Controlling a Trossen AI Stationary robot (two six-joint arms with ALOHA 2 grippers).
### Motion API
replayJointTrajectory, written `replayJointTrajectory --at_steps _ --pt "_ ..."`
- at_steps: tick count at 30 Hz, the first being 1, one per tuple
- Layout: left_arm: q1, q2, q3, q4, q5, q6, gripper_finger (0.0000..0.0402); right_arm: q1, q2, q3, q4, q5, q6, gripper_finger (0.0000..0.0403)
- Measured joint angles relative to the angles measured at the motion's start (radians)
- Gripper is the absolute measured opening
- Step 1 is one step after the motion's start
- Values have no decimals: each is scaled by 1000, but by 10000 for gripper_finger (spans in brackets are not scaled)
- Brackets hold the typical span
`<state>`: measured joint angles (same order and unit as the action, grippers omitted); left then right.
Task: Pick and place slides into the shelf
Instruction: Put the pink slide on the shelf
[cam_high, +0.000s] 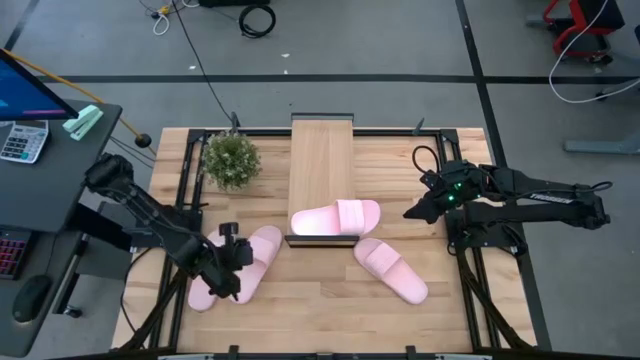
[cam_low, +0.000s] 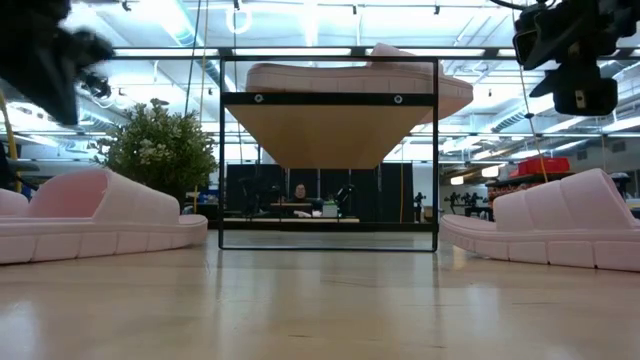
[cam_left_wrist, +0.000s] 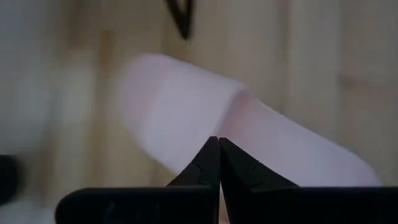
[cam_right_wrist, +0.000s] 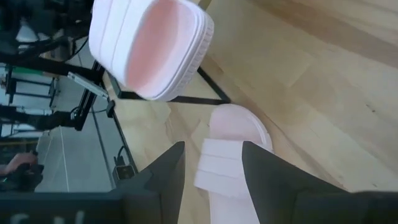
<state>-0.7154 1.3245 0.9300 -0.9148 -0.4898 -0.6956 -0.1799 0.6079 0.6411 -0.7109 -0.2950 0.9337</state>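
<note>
The shelf stands mid-table, running from the far edge toward the centre, with bare table open along the near edge. One slide lies crosswise on the shelf's near end, its toe end jutting past the plank's right side. A second slide lies on the table just right of the shelf's near corner, angled toward the near right. Two more sit at the near left: one angled beside the shelf's corner, the other mostly hidden under the left arm, close to the table's left edge. A potted plant stands left of the shelf, near the far edge.

The left pincer is over the left pair, its fingers pressed together, holding nothing. The right pincer hangs right of the shelf, above the table, fingers apart and empty.

All slides are pale pink, with a wide strap and a ribbed sole edge.
</note>
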Motion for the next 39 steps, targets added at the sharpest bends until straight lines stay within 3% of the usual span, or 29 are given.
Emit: replayJointTrajectory --at_steps 3,8,18,24,33,39 --pt "-12 13 36 -64 -82 0 6 0 1 0 0 10 8 165" --pt "-18 18 19 -65 -75 -20 16 0 1 0 0 14 17 165" --pt "-10 18 12 -63 -71 -165 139 0 1 0 1 34 44 165" --pt "37 18 12 -53 0 -198 195 0 1 0 0 35 42 165" --pt "13 96 12 17 60 -47 212 0 1 0 0 36 43 165" --pt "-13 189 12 -25 -48 -30 205 0 1 0 1 37 51 165"
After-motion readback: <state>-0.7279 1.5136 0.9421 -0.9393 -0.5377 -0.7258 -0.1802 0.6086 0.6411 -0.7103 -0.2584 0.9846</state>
